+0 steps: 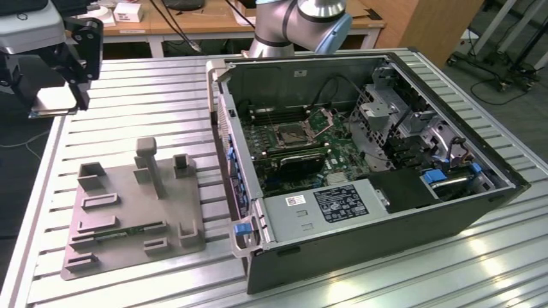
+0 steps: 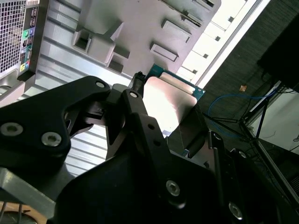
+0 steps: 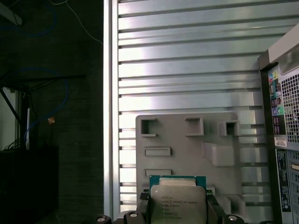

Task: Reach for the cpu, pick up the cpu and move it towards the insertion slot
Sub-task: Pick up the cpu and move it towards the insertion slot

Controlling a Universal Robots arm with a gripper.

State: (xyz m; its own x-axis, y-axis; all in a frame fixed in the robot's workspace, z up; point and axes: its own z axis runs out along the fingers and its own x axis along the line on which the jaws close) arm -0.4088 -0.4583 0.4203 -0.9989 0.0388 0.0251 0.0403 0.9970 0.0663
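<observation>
so the gripper (image 1: pixel 53 96) is up in the air at the exterior view's left, out near the edge of the slatted metal table (image 1: pixel 154 83). its jaws are clamped on the cpu (image 1: pixel 51 103). in the first wrist view you can see the black fingers (image 3: pixel 144 206) pinching the chip from opposite sides, silver top plate facing the camera and the green rim poking out past it. the second wrist view has the same grip from the other side, plate catching the light.

the grey holder tray (image 1: pixel 128 199) with its pockets and posts sits on the table close by. the cpu is lifted clear of it, not touching. a green memory stick (image 1: pixel 128 232) lies in one of the tray's grooves.

the insertion slot (image 1: pixel 296 135) is inside the open pc case (image 1: pixel 385 231), on the green board, silver frame around a dark centre. its retention plate (image 1: pixel 324 117) looks tipped up just beside it. cpu and slot are well apart, with the case's side wall between them.
</observation>
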